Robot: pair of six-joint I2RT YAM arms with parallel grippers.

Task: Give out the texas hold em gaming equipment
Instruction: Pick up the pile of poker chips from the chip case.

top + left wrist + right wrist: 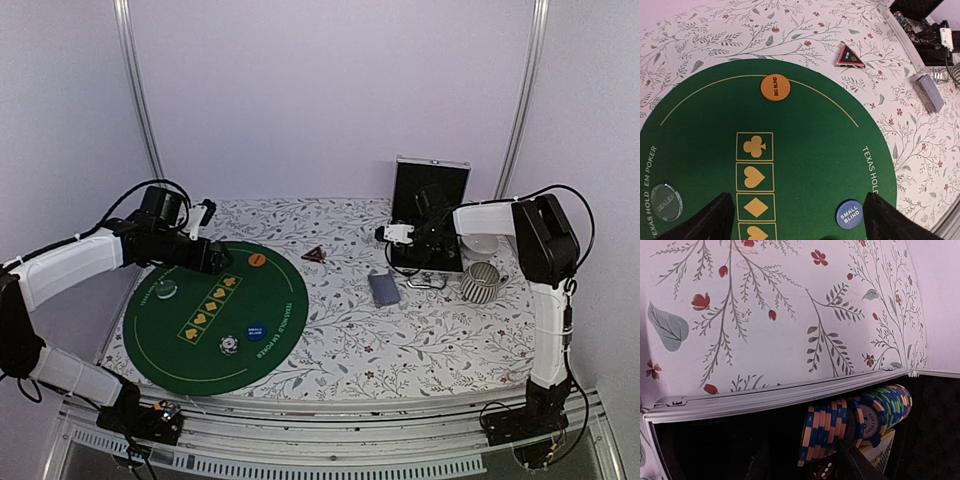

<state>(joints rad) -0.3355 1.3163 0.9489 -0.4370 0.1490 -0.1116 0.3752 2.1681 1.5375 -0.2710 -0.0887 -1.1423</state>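
Left gripper (799, 227) hovers over round green felt mat (815, 150), fingers spread wide, empty. Orange disc (775, 87) and blue disc (848, 214) lie on mat. Grey-blue card deck (384, 288) lies mid-table. Right gripper (807, 467) inside silver-and-black hinged case (765, 400), fingers straddling orange-and-blue striped poker chips (825, 432); clamped or not, cannot tell. Best: pinch squarely, lift straight, clear rim.

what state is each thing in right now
case, open, lid upright
left gripper, open, empty, over the mat
right gripper, in the case, fingers either side of the chips, grip unclear
chips, on edge in a row in the case
card deck, lying flat on the cloth
triangular marker, on the cloth, off the mat
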